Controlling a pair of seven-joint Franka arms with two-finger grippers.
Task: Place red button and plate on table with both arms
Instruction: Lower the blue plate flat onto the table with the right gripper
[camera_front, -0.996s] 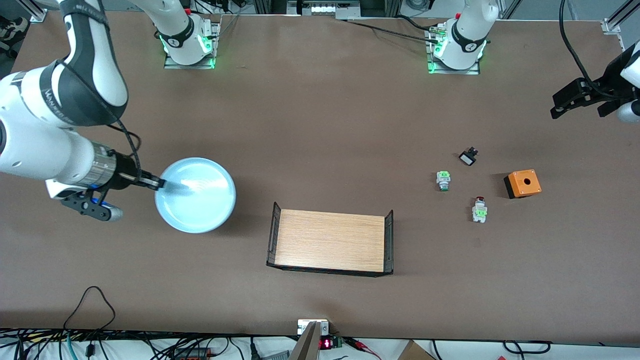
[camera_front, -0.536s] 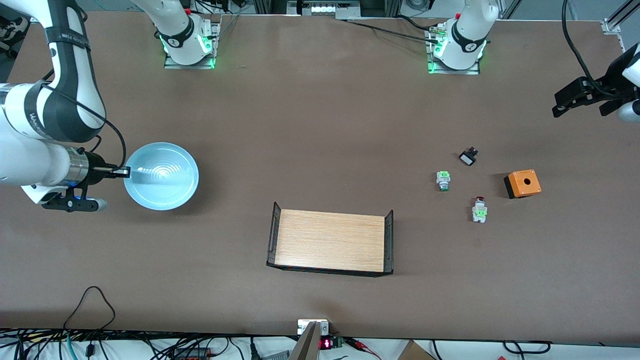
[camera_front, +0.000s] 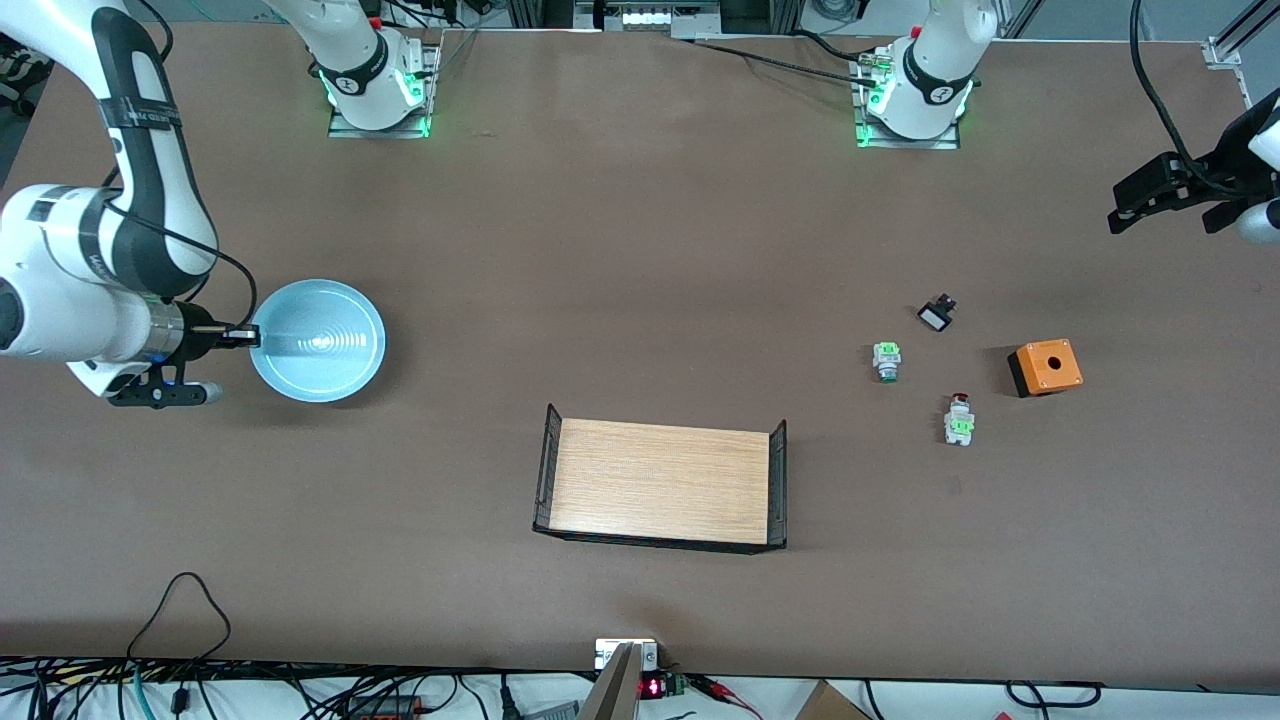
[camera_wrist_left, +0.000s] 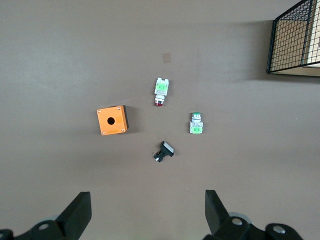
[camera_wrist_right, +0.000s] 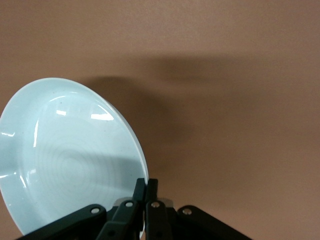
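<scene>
My right gripper (camera_front: 247, 338) is shut on the rim of the pale blue plate (camera_front: 318, 341), over the brown table (camera_front: 640, 250) toward the right arm's end. In the right wrist view the plate (camera_wrist_right: 65, 160) hangs tilted, its rim pinched in the right gripper (camera_wrist_right: 146, 186) and its shadow on the table beside it. The red button (camera_front: 959, 418) lies on the table toward the left arm's end. My left gripper (camera_front: 1168, 218) hovers open and empty above that end. Its wrist view shows the left gripper (camera_wrist_left: 148, 210) wide apart, looking down on the red button (camera_wrist_left: 161, 90).
A green-and-white switch (camera_front: 886, 361), a small black part (camera_front: 937, 314) and an orange box with a hole (camera_front: 1046, 366) lie around the red button. A wooden tray with black mesh ends (camera_front: 662, 482) stands mid-table, nearer the front camera.
My right arm has carried the plate away from the tray toward the right arm's end of the table, slowing at the last. The left arm has barely moved.
</scene>
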